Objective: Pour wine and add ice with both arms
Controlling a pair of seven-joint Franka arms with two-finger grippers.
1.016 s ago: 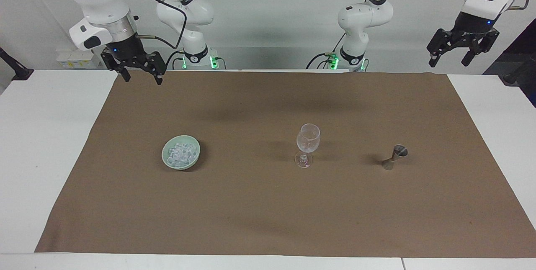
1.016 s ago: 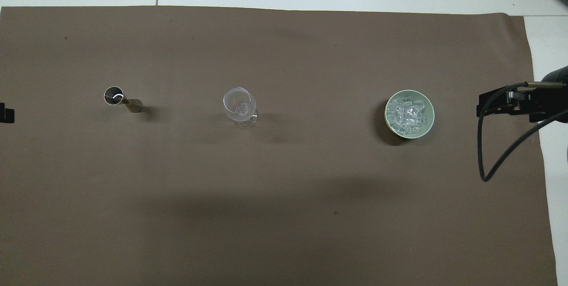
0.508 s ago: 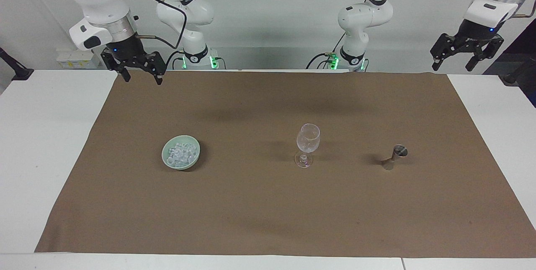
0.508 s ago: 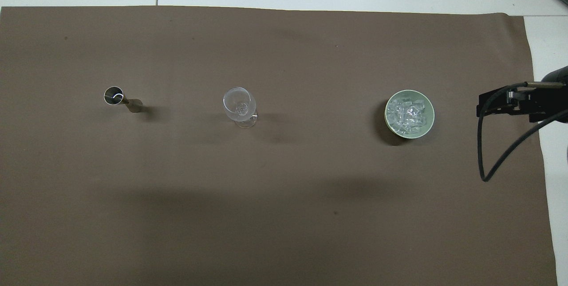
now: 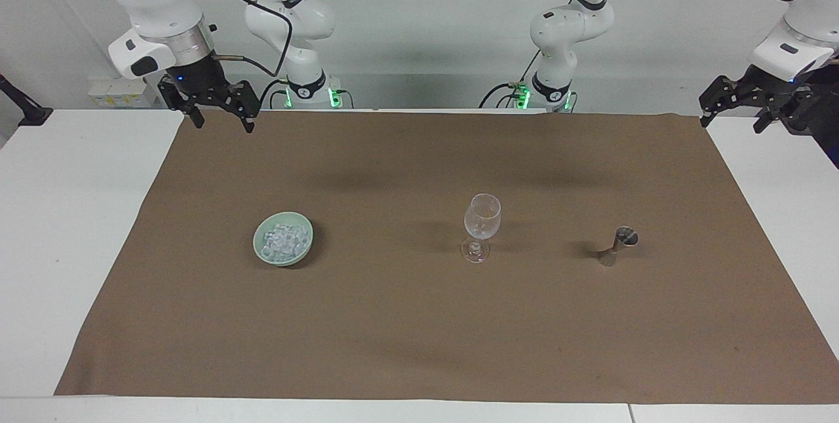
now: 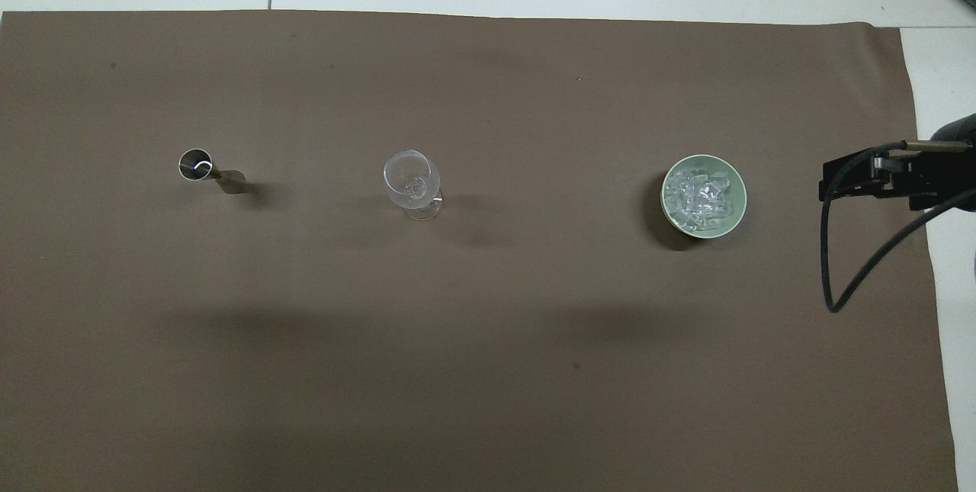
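The ice (image 5: 283,241) is a heap of small whitish cubes in a pale green bowl (image 5: 289,261) toward the right arm's end of the brown mat; the ice (image 6: 701,194) and bowl (image 6: 742,206) also show in the overhead view. A clear stemmed glass (image 5: 482,216) (image 6: 412,175) stands empty mid-mat. A small metal measuring cup (image 5: 619,246) (image 6: 197,164) stands toward the left arm's end. My right gripper (image 5: 223,125) is open and empty, raised over the mat's side edge beside the bowl. My left gripper (image 5: 730,125) is open and empty, raised over the mat's edge at the left arm's end.
The brown mat (image 5: 419,331) covers most of the white table (image 5: 65,213). The right arm's hand and a black cable loop (image 6: 862,263) show at the overhead view's edge beside the bowl. The left gripper is out of the overhead view.
My left gripper has swung outward toward its end of the table and lower, leaving the overhead view. The right arm and the objects have not moved.
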